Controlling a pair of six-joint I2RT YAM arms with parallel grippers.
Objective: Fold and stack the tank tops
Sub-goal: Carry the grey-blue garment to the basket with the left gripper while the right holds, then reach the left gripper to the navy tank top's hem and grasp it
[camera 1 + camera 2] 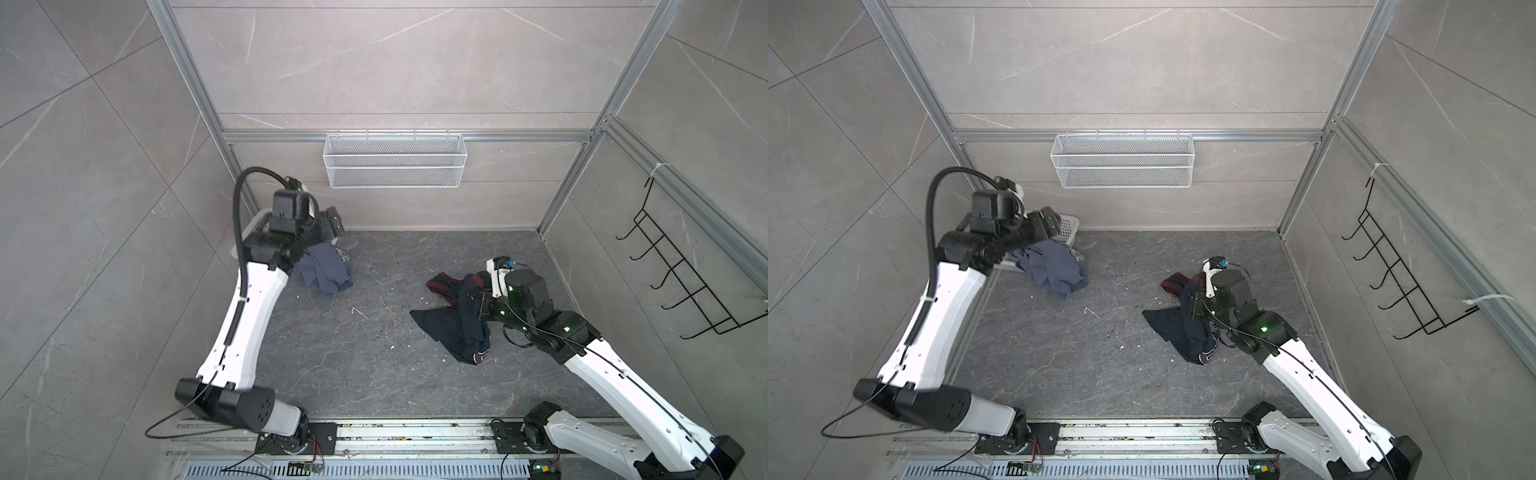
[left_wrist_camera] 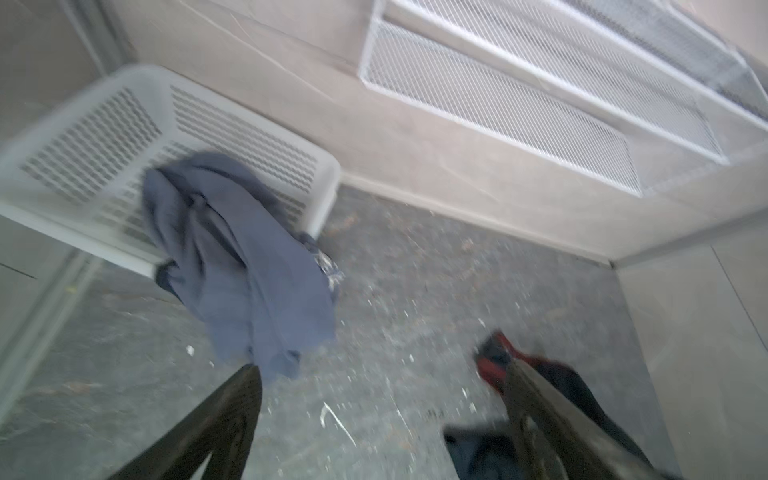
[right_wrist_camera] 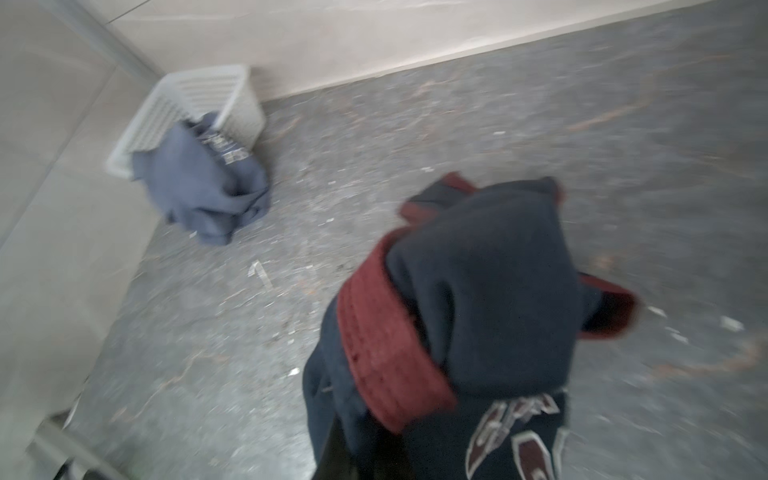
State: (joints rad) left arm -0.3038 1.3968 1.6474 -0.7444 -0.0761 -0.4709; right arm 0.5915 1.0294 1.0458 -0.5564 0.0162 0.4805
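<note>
My left gripper point(image 2: 378, 372) stands wide apart and holds nothing. Its 2 dark fingers point(image 2: 224, 415) frame the blurred left wrist view. It hangs raised at the back left corner, near the blue-grey top point(image 1: 324, 270). That top lies crumpled, 1 end draped over the rim of the white plastic basket point(image 2: 83, 137) and the rest spilled onto the dark stone tabletop point(image 1: 353, 365), with a bit of white print showing. The basket sits in the corner against the back wall, and in both top views my own left arm point(image 1: 249, 316) covers most of it.

My right gripper point(image 1: 478, 305) is clamped on the navy top point(image 1: 449, 332). A bunch of cloth is gathered up at the jaws while the rest trails on the tabletop toward my base. A dark-red strap point(image 1: 440, 286) lies on the far side. In the right wrist view the cloth hangs right in front of the camera and hides my fingertips, and some lettering shows at its lower edge.

The 2 tops lie well apart. Between them the tabletop is speckled with white crumbs, and 1 small white scrap point(image 1: 359, 311) lies there. A white wire shelf point(image 1: 395, 166) hangs on the back wall and a black hook rack point(image 1: 685, 282) on the right wall, both well apart from my grippers.
</note>
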